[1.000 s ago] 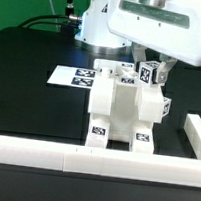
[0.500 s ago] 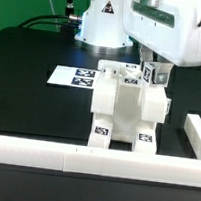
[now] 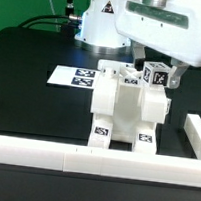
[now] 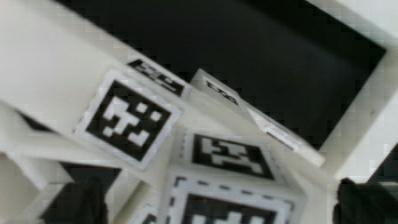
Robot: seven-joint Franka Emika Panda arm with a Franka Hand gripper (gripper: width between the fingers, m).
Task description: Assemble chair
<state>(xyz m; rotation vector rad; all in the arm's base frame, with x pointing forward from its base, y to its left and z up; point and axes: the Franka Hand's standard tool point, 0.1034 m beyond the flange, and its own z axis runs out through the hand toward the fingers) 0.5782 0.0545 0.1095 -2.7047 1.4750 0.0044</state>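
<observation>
Black tabletop (image 3: 33, 56) fills the scene, edged by low white rails (image 3: 42, 155), with the marker board (image 3: 76, 77) lying far back toward the exterior view's left. The chair (image 3: 128, 109) stands mid-table, just behind the near rail. It is a chunky white block of joined pieces, with a tagged post (image 3: 153, 75) at its far top corner on the exterior view's right. The gripper (image 3: 162, 69) hangs right at that post. Its jaws stand apart and do not pinch the post. The plastic looks stiff, light and smooth, so it may slip; a square post's flat sides seem the best hold. The exterior view shows the whole chair and where it stands. The wrist view shows both gripper fingers and blurred tags (image 4: 128, 115) on angled faces, close up.
</observation>
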